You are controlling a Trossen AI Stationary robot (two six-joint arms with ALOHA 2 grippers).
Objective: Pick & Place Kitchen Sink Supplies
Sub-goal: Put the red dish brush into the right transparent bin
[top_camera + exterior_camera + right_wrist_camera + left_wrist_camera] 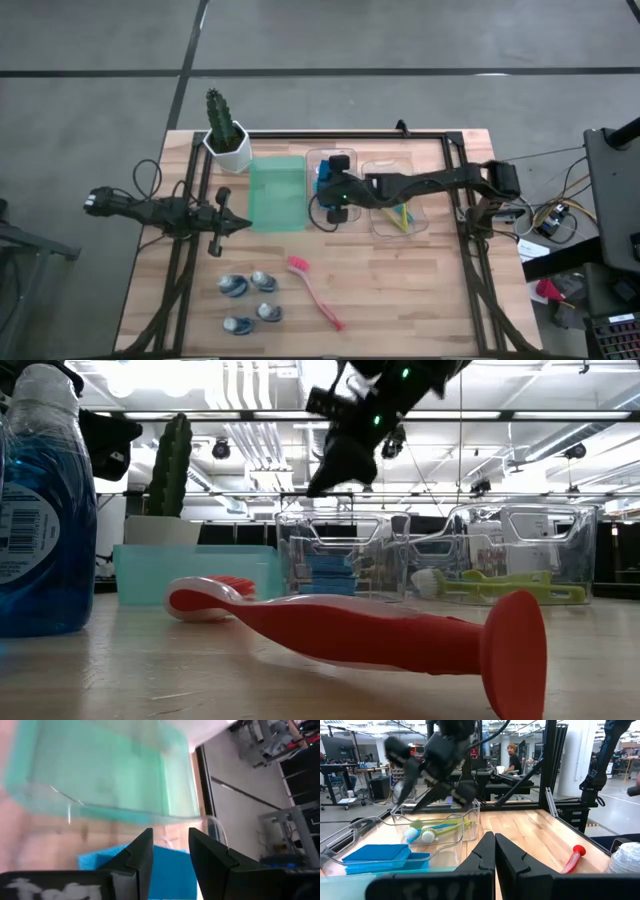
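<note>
Blue sponges [375, 855] lie stacked in a clear tray [331, 158], next to a green tray [277, 193]. My right gripper [170, 847] hangs open above that clear tray, nothing between its fingers, with the top sponge [172, 870] below them. A second clear tray [395, 225] holds white-headed brushes [432, 829]. Several small blue-white bottles [250, 300] and a pink long-handled brush [315, 292] lie on the near part of the table. My left gripper [494, 850] waits shut at the table's left, pointing level.
A potted cactus [225, 130] stands at the far left corner, behind the green tray. A black frame [455, 150] runs along the table's far and side edges. Bare wood lies between the trays and the bottles. People sit at desks in the room beyond.
</note>
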